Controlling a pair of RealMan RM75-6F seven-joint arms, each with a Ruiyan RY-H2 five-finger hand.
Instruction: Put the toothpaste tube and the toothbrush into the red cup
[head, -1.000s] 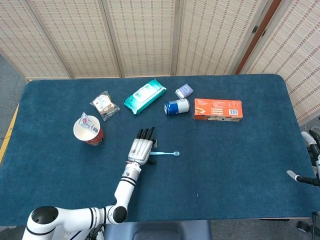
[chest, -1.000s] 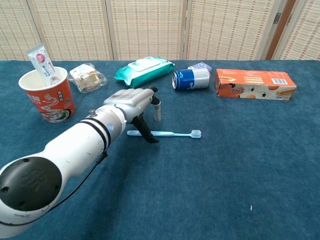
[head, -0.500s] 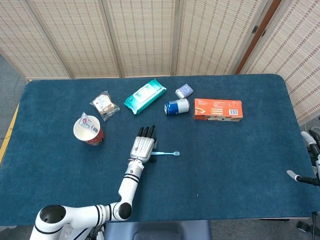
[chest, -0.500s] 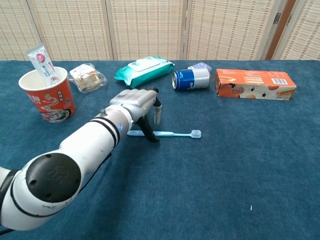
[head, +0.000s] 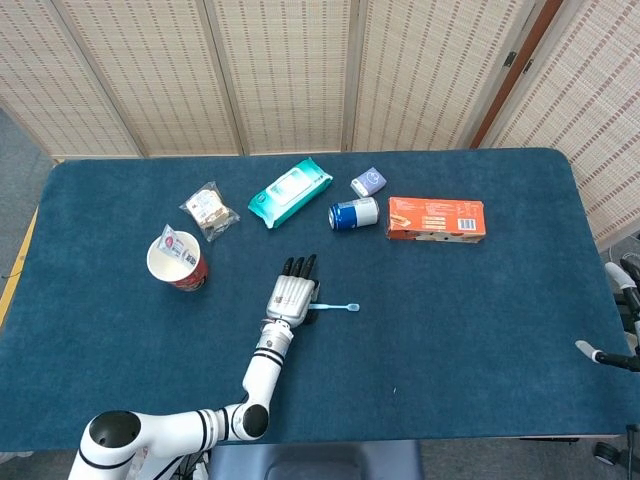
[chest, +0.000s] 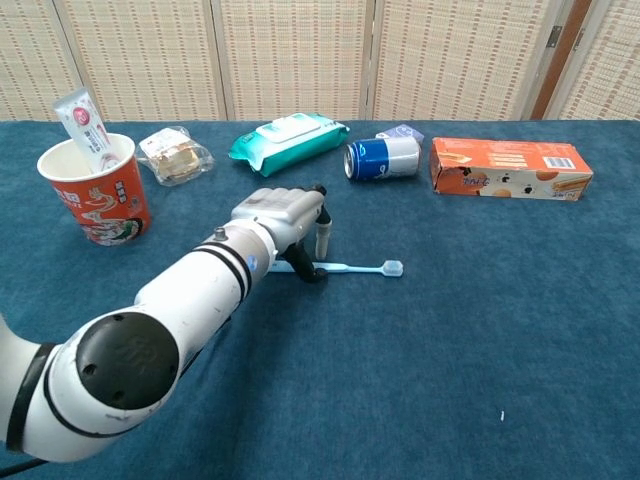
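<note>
Over the toothbrush (chest: 345, 267) handle hangs the left hand (chest: 283, 217) — fingers spread, pointing forward, gripping nothing.

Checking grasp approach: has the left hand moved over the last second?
Yes. The left hand has shifted right along the toothbrush, toward its head and further from the red cup.

The left arm (chest: 150, 320) is glossy white, built of rounded segments with dark grey joint caps and black rings near the wrist. Its left hand (chest: 280, 215) is silver-grey with black fingers (head: 300, 266).
</note>
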